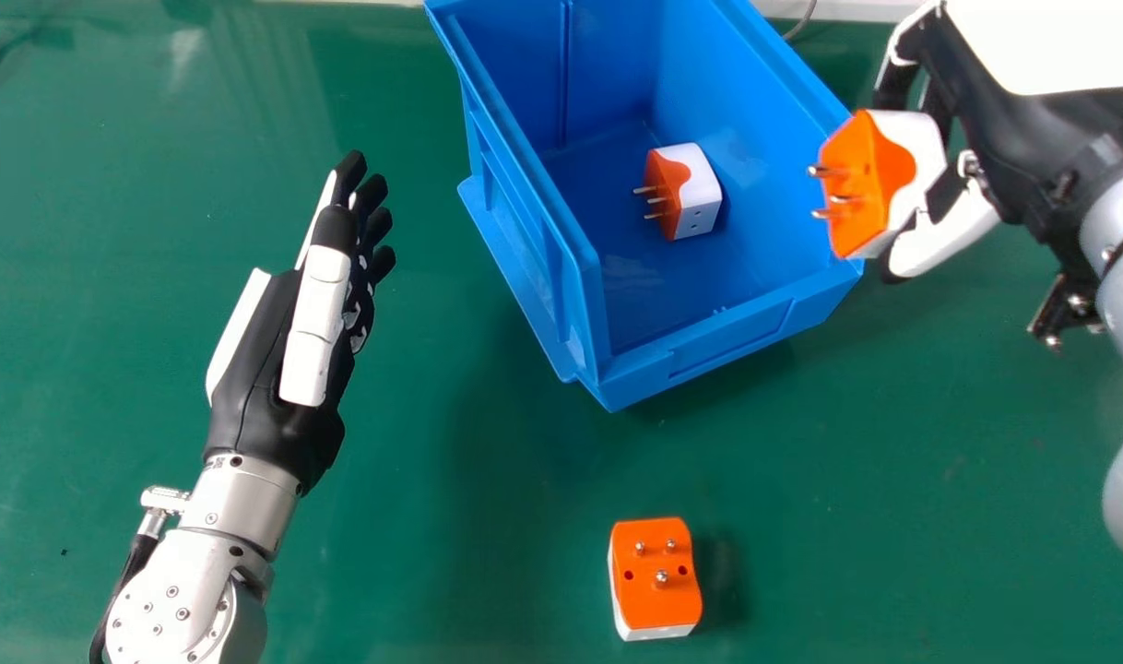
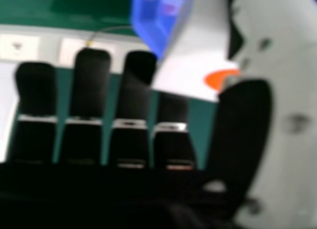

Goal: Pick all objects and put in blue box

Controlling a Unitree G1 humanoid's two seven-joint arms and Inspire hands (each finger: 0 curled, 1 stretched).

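First adapter (image 1: pixel 693 192) is in the box (image 1: pixel 727 343), second adapter (image 1: pixel 880 184) is at its right rim, pinched in my right hand's (image 1: pixel 1013 129) fingers, third adapter (image 1: pixel 656 576) is on the desk (image 1: pixel 414 535). One down, two to go by my count; left hand (image 1: pixel 271 369) idle over the desk, fingers straight.

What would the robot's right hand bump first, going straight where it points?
Likely the blue box's right rim, with the held adapter leading; the right hand might pass above, as height is unclear.

Head view looks down, right hand view close, sharing blue box (image 1: pixel 746 337)
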